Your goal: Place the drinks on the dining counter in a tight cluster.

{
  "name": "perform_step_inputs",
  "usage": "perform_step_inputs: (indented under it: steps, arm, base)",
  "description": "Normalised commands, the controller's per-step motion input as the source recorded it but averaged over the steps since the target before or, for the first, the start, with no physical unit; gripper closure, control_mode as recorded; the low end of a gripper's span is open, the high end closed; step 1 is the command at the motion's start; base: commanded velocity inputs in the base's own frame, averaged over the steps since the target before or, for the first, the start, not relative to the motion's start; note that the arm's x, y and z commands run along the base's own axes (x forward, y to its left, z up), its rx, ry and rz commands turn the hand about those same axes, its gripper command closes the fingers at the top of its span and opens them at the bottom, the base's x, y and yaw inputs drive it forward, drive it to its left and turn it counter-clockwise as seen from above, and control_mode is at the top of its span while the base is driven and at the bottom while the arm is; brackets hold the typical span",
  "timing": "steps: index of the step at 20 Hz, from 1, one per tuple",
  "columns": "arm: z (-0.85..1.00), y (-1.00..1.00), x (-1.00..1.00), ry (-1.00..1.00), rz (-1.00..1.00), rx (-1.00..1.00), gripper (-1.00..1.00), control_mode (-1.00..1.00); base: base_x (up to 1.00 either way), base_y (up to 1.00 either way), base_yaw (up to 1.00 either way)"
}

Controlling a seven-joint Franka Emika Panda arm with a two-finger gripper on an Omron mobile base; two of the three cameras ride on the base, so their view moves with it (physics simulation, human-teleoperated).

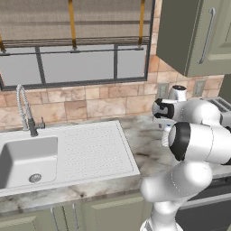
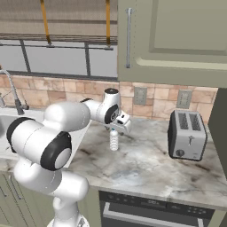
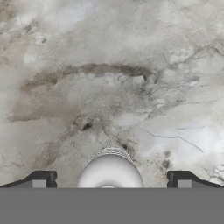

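Observation:
A small clear ribbed bottle [image 2: 114,142] stands upright on the marble kitchen worktop [image 2: 150,166], between the sink's drainboard and the toaster. My gripper [image 2: 116,131] points straight down just above it, open. In the hand view the bottle's pale rounded top [image 3: 110,169] sits centred between the two spread fingertips [image 3: 43,179], with a gap on each side. The cap's colour is not clear from here. The yellow bottle, the dark grey bottle and the dining counter are out of view.
A steel toaster [image 2: 187,135] stands to the right of the bottle by the tiled wall. The sink [image 1: 27,160] with its faucet [image 1: 26,113] lies to the left. A wall cabinet [image 2: 173,35] hangs overhead, and an oven front [image 2: 155,213] sits below the worktop edge.

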Motion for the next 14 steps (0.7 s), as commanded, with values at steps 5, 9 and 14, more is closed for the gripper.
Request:
perform_step_inputs:
  steps: [5, 9, 14]
  arm:
    - [0.01, 0.0, 0.0, 0.0, 0.0, 0.0, -1.0, -1.0]
    - [0.0, 0.0, 0.0, 0.0, 0.0, 0.0, -1.0, -1.0]
    - [0.0, 0.01, -0.08, 0.0, 0.0, 0.0, -1.0, -1.0]
  base:
    - [0.0, 0.0, 0.0]
    - [0.0, 0.0, 0.0]
    - [0.0, 0.0, 0.0]
